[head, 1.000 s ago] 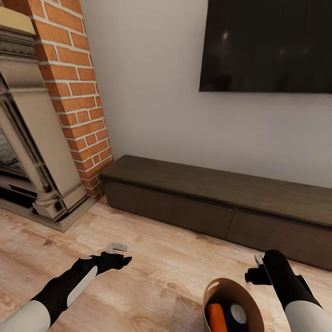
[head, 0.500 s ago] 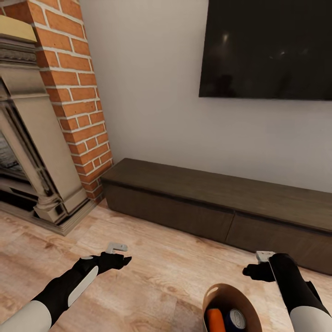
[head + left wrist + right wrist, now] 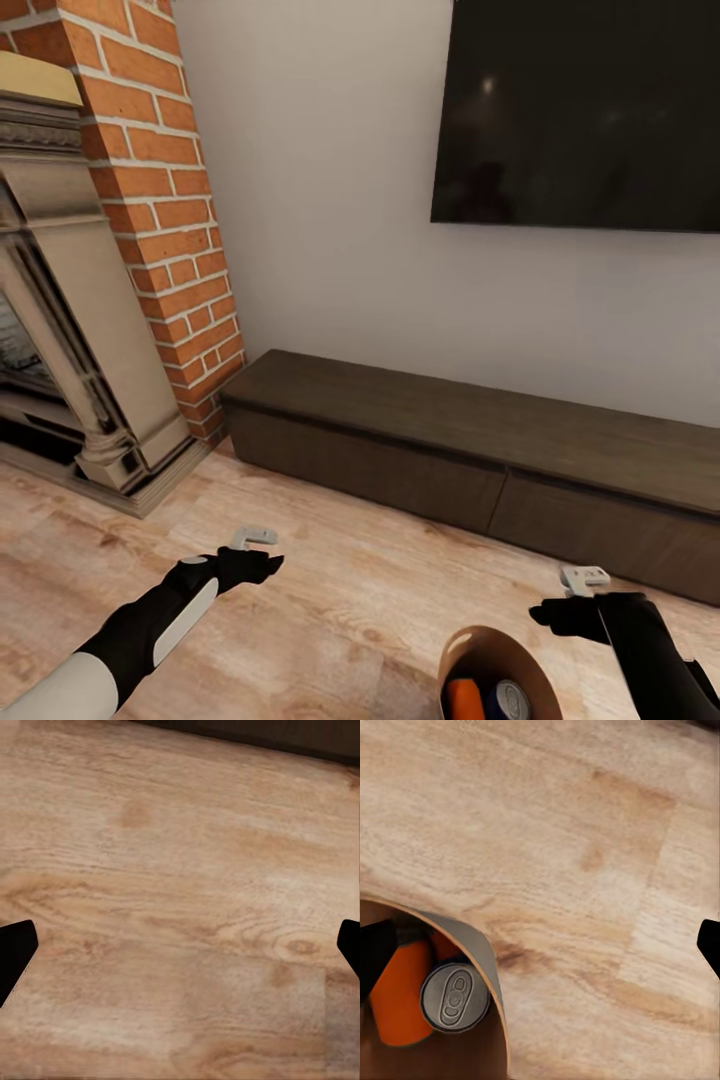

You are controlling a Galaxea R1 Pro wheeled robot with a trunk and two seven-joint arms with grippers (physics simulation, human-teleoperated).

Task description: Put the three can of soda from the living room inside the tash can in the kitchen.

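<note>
The bin (image 3: 497,668) stands on the floor (image 3: 340,610) at 5 o'clock in the head view, cans (image 3: 424,994) inside. The right gripper (image 3: 583,578) above it and the left gripper (image 3: 254,538) at 7 o'clock are both released. The cabinet (image 3: 480,430) lies beyond.

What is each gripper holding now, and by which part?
Nothing. The left gripper and the right gripper both stand open, the left over bare floor, the right partly over the bin. The soda cans lie inside the bin.
</note>
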